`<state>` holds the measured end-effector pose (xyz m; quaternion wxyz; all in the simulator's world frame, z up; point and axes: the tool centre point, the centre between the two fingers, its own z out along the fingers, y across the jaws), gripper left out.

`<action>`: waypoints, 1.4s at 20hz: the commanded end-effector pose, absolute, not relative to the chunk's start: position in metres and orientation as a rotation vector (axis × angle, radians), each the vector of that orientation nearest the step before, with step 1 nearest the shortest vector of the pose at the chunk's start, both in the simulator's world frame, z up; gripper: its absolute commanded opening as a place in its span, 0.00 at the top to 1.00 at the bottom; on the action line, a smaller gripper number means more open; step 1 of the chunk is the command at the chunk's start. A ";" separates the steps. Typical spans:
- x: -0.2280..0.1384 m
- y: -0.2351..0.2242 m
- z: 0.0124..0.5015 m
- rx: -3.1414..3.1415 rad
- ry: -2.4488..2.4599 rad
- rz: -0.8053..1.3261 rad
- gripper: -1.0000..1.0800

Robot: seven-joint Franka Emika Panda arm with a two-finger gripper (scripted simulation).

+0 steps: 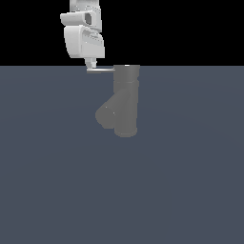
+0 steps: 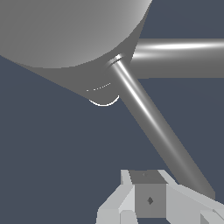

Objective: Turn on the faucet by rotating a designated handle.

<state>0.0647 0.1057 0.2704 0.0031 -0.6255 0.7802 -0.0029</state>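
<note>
The faucet (image 1: 127, 100) is a dull grey upright cylinder, and its thick spout (image 1: 106, 113) angles down toward the exterior view's left. From the cylinder's top the handle (image 1: 102, 69), a thin grey rod, projects level toward the exterior view's left. My gripper (image 1: 91, 65) hangs straight down over the rod's outer end, its tips touching or just above it. In the wrist view the handle (image 2: 148, 113) runs diagonally from the faucet body (image 2: 65, 30) to just beside my gripper (image 2: 148, 200). The fingers look pressed together, with nothing between them.
The faucet stands on a plain dark blue-grey floor (image 1: 181, 181) that fills the lower part of the exterior view. The white arm (image 1: 83, 33) rises above the handle's end. No other objects show.
</note>
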 end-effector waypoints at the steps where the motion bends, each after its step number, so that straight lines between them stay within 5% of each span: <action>1: 0.062 0.104 0.271 -1.962 2.448 -0.011 1.00; 28: -0.012 0.058 0.271 -1.968 2.447 -0.002 1.00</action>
